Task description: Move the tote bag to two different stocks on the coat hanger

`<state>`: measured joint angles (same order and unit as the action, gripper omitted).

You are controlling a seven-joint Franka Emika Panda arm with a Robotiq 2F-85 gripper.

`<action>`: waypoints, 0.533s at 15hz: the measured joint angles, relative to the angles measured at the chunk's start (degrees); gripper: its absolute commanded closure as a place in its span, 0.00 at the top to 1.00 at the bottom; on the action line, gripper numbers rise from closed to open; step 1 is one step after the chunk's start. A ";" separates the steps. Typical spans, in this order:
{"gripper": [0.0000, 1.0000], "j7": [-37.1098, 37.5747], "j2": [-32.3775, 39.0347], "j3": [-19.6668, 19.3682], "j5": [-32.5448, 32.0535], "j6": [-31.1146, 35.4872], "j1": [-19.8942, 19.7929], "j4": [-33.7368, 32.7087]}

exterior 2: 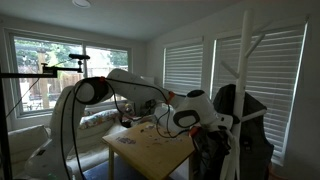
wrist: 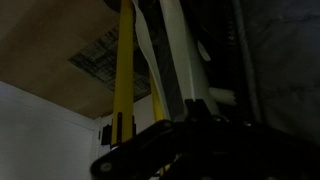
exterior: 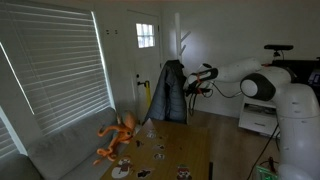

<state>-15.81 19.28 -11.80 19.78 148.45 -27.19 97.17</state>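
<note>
The arm reaches across the room to the coat stand (exterior 2: 246,45), which stands at the far wall, right of the door (exterior: 146,50). The claw (exterior: 188,86) is at the right side of the dark jacket (exterior: 172,95) hanging below the white pegs (exterior: 185,39). In the wrist view the claw is a dark shape just beneath the white pole (wrist: 175,60), with a yellow bar (wrist: 125,70) to its left. It is all but closed. The tote bag cannot be picked out with certainty.
</note>
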 measured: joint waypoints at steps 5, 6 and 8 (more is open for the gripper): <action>0.01 -0.36 -2.01 0.35 -0.01 0.16 0.06 0.05; 0.01 -0.36 -2.57 0.35 -0.03 0.27 0.10 0.10; 0.01 -0.36 -3.69 0.34 -0.05 0.31 0.15 0.24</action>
<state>-16.16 15.59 -11.46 19.74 148.76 -27.03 97.40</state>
